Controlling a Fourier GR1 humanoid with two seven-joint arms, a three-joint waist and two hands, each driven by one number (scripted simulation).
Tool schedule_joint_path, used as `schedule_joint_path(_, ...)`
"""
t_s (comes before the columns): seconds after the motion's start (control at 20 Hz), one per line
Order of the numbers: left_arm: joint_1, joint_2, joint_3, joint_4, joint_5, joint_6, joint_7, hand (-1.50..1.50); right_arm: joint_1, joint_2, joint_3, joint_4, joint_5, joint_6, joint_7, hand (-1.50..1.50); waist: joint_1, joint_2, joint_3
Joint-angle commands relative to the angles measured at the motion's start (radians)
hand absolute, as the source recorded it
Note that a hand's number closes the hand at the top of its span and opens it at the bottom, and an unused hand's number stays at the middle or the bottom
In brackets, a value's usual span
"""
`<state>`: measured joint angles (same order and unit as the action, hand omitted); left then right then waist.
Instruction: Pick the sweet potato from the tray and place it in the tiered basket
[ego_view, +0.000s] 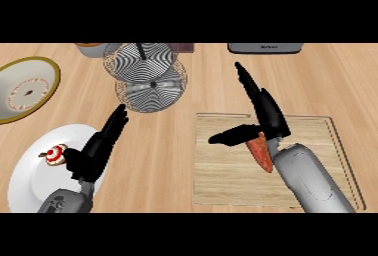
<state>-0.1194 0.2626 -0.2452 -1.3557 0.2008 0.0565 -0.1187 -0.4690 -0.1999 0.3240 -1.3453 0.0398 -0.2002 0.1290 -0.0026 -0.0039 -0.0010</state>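
The sweet potato (259, 153), orange-red and tapered, lies on the wooden tray (221, 185) at the right. My right hand (267, 111) hovers over its upper end with fingers straight, pointing away from me, and the thumb spread to the left; the wrist hides part of the potato. The wire tiered basket (150, 91), with striped round shelves, stands at the upper middle, to the left of and beyond the tray. My left hand (102, 144) is open at the lower left, fingers up, over the edge of a white plate.
A white plate (29, 185) at the lower left carries a small red-and-white item (53, 154). A yellow-rimmed bowl (26, 90) sits at the left edge. A grey appliance (264, 48) and an orange-topped container (90, 48) line the back edge.
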Motion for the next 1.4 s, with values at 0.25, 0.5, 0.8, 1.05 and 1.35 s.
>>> schedule_joint_path(0.25,-0.008,0.013,0.017,0.016,0.011,-0.016,0.019,0.00,-0.195,-0.353,0.194,-0.079,0.192,0.388,0.437,-1.50,-0.015,-0.016,-0.008)
schedule_joint_path(0.5,-0.002,-0.004,0.008,0.026,-0.008,0.003,0.015,0.00,-0.299,-0.407,0.252,-0.206,0.118,0.677,0.663,-1.50,-0.018,-0.013,-0.005)
schedule_joint_path(0.8,-0.016,-0.041,0.005,0.050,-0.026,-0.009,-0.020,0.00,-0.275,-0.319,0.221,-0.423,-0.008,0.758,1.008,-1.50,-0.013,-0.003,0.000)
schedule_joint_path(1.05,-0.024,-0.018,0.022,0.003,-0.033,-0.020,0.034,0.00,-0.228,-0.276,0.273,-0.405,0.084,0.698,1.038,-1.50,0.000,0.000,0.000)
schedule_joint_path(1.35,-0.020,-0.030,0.033,0.019,-0.026,-0.039,0.016,0.00,-0.205,-0.289,0.322,-0.339,0.240,0.679,1.043,-1.50,0.008,0.002,0.000)
